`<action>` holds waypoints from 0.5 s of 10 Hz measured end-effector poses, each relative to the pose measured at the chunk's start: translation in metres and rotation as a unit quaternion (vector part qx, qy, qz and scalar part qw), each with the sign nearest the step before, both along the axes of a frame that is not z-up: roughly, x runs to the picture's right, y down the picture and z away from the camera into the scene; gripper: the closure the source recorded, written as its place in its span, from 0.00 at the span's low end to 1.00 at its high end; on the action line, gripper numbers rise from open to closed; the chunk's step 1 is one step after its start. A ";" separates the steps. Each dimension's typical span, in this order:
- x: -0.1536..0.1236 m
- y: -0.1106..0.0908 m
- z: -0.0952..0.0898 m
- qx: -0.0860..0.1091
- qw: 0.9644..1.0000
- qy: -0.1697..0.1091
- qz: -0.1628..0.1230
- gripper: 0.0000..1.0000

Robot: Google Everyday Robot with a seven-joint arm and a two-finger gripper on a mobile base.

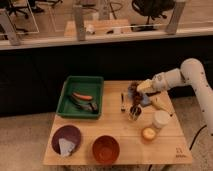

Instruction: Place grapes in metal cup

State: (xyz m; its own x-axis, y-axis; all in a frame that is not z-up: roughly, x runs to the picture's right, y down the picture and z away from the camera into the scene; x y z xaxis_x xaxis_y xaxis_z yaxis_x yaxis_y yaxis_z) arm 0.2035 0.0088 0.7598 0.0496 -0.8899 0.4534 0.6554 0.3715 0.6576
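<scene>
At the end of the white arm reaching in from the right, my gripper (135,91) is shut on the grapes (132,90), a dark purple-red bunch. The bunch hangs above the table, right of centre. The metal cup (135,113), small and shiny with a dark inside, stands on the table just below the grapes and a little nearer the front. No gap shows between the bunch and the cup's rim.
A green tray (70,102) at the left holds an orange carrot-like item (82,96) and dark pieces. At the front stand a purple bowl (66,138) and a red-brown bowl (105,148). A white container (161,119), an orange cup (148,133), a blue item (145,100) and a yellow item (159,104) crowd the right.
</scene>
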 end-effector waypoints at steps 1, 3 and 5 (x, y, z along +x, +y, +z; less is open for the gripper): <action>-0.001 0.005 -0.002 -0.001 1.000 -0.004 0.000 1.00; -0.005 0.012 -0.001 -0.004 1.000 -0.009 -0.001 1.00; -0.011 0.018 0.003 -0.006 1.000 -0.015 -0.003 1.00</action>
